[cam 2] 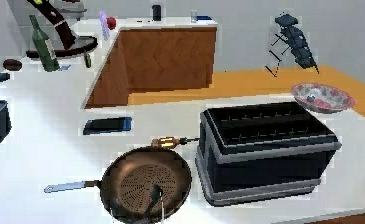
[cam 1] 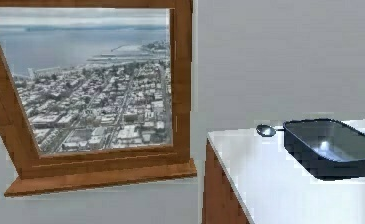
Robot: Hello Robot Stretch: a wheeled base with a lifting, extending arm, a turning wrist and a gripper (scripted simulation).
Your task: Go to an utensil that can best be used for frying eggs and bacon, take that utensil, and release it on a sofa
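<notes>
- Frying pan (cam 2: 130, 178): round and copper-brown, lying flat on the white countertop (cam 2: 50, 150) at about 7 o'clock in the arm side view. Its grey handle points toward 9 o'clock.
- Gripper (cam 2: 157, 193): thin dark fingers rise from the bottom edge at 6 o'clock, across the pan's bowl. I cannot tell how the jaws stand, whether they touch the pan, or whether they hold anything, since the pan lies on the counter behind them.
- Toaster (cam 2: 267, 150): a black, slotted box just beside the pan at its 3 o'clock.
- Phone (cam 2: 107, 125): a dark slab lying flat at the pan's 11 o'clock, apart from it.
- Small brass-coloured object (cam 2: 170, 141): lies between pan and toaster, at the pan's 1 o'clock.
- Patterned bowl (cam 2: 323, 97): at the toaster's 1 o'clock.
- Green bottle (cam 2: 42, 45): upright, at 10 o'clock in the arm side view.
- Wooden-framed window (cam 1: 90, 85): shows a city, at 9 o'clock in the forward view.
- Dark rectangular tray (cam 1: 330, 145): on the white counter (cam 1: 280, 190) at 3 o'clock, with a spoon-like piece (cam 1: 265, 130) at the tray's 10 o'clock.
</notes>
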